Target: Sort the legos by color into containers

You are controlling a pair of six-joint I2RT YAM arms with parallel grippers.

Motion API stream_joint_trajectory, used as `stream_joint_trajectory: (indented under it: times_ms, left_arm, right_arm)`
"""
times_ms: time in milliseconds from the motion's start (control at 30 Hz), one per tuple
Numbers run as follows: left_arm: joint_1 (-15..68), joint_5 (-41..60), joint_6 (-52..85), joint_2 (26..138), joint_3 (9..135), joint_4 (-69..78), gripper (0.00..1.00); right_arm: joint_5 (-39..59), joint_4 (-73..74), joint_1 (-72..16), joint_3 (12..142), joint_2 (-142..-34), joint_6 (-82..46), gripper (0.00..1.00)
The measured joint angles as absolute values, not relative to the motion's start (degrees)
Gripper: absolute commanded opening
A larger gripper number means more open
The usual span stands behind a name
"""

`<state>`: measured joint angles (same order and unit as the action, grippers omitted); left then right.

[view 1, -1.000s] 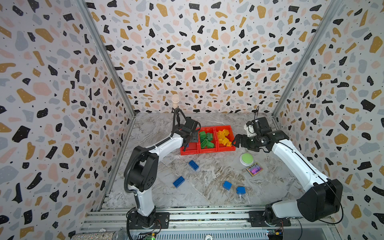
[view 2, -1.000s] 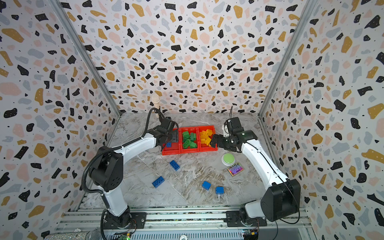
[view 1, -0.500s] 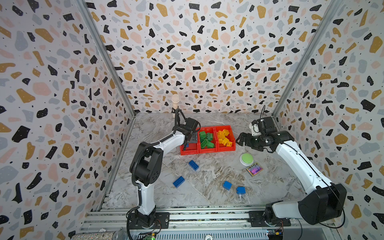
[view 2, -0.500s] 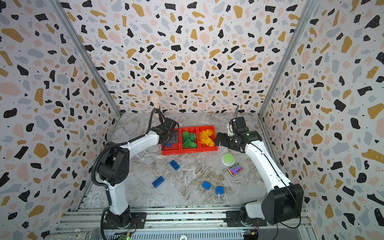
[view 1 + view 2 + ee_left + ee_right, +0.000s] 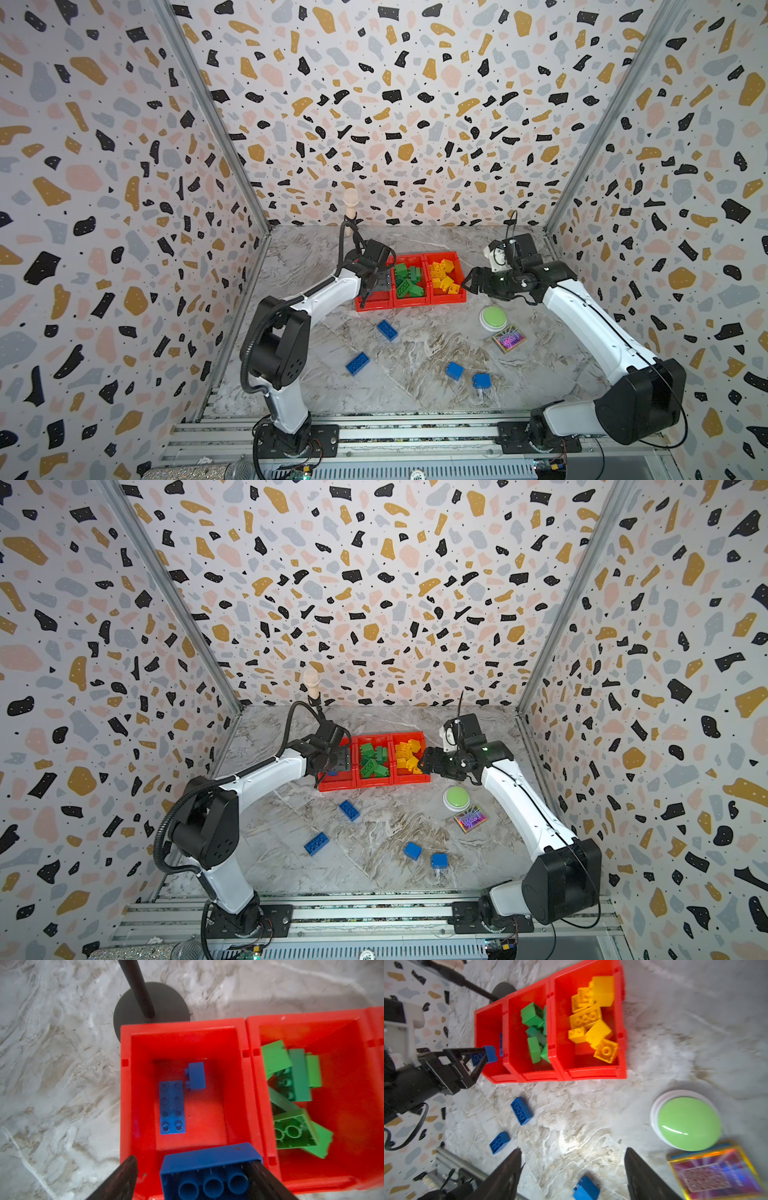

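Blue plastic, a long brick (image 5: 209, 1157), seems pinched in my left claw (image 5: 193, 1162) above the row's left-end red bin (image 5: 182, 1022), where other blue bricks (image 5: 172, 1107) lie, matching colour. My right claw (image 5: 573, 1151) gapes empty beside the yellow-filled bin (image 5: 591, 1074).

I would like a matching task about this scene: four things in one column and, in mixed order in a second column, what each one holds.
Column one:
1. left claw
2. right claw
3. middle red plastic bin
4. right-end red plastic bin

Column two:
A. yellow plastic bricks
B. nothing
C. green plastic bricks
D. one blue plastic brick

Pairs: 1-D, 2-B, 3-C, 4-A.
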<state>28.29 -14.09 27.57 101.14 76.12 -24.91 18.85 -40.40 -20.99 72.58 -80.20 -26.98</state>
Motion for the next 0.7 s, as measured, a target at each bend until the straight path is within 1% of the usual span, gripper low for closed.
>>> stream_joint_trajectory:
  times_ms: [167, 233, 300, 333, 400, 467, 533, 700]
  left_arm:
    - [28.16, -11.46, 30.5, 98.15, 75.88, -24.12, 0.81]
    - [27.94, -9.82, 31.81, 96.97, 74.89, -23.09, 0.81]
    - [27.49, -8.32, 33.15, 95.96, 73.56, -22.13, 0.79]
    - [27.0, -7.31, 34.02, 95.39, 72.58, -21.34, 0.77]
    - [25.63, -5.45, 36.01, 94.45, 70.26, -19.77, 0.74]
    - [23.73, -3.55, 38.46, 93.86, 67.75, -17.85, 0.7]
    - [21.69, -1.69, 41.43, 93.84, 65.69, -16.01, 0.67]
    - [18.63, 1.3, 48.25, 94.3, 64.38, -12.1, 0.66]
  right_arm:
    - [20.86, -35.29, -28.69, 72.73, -86.56, -28.51, 0.61]
    - [22.63, -31.97, -30.85, 73.21, -89.73, -29.76, 0.55]
    - [24.34, -28.14, -31.9, 73.93, -92.6, -30.94, 0.48]
    - [25.45, -25.98, -32.21, 74.52, -94.28, -31.86, 0.47]
    - [27.14, -21.96, -32.77, 75.68, -97.08, -33.52, 0.47]
    - [28.58, -18.39, -33.52, 77.1, -99.81, -35.03, 0.52]
    - [29.5, -15.49, -34.57, 78.76, -102.59, -36.05, 0.53]
    - [31.03, -9.56, -38.92, 84.51, -109.45, -37.93, 0.54]
